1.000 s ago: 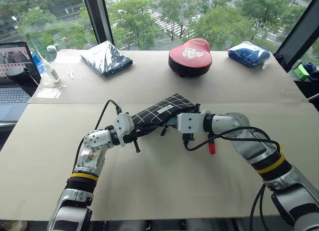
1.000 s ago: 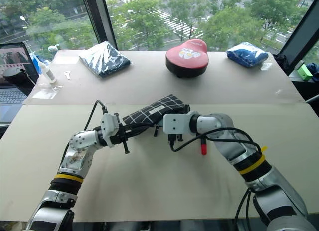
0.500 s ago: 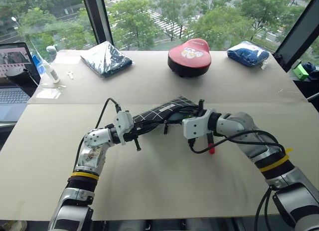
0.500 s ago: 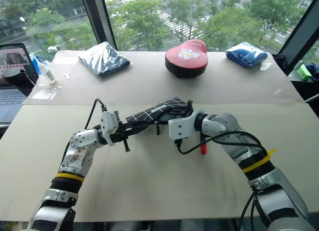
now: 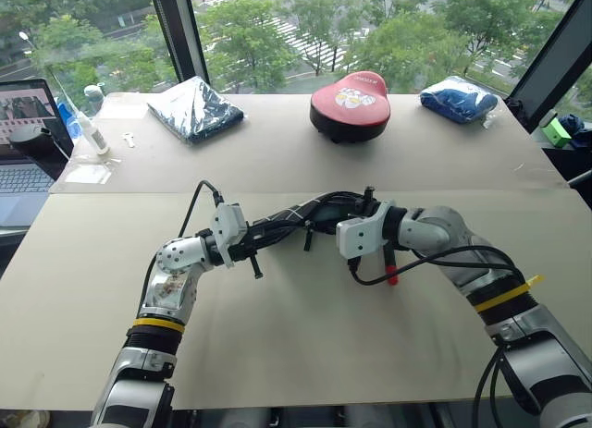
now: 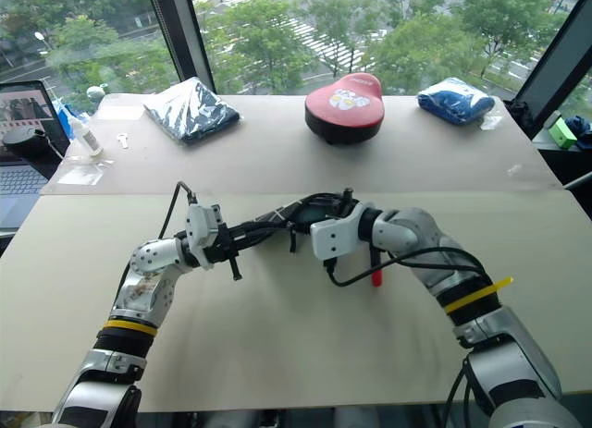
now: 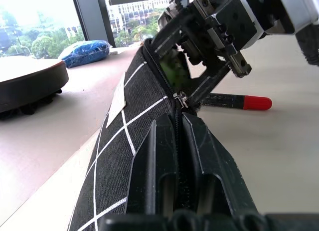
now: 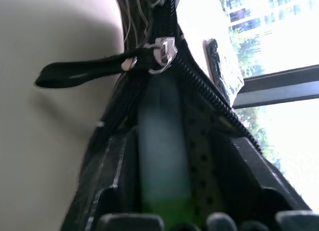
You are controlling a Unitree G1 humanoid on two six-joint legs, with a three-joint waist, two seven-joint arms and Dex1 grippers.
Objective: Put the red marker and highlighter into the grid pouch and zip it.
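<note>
Right hand now spreading fingers, letting highlighter slide into grid pouch mouth. Left hand clamping pouch end, holding it off worktop. Red marker lying outside, next up.

Your left gripper points toward your right side with its two fingers pressed together, clamped on the edge of the grid pouch. Your right gripper reaches in from the opposite side, forearm angled across, fingers spread at the pouch's open mouth.
</note>
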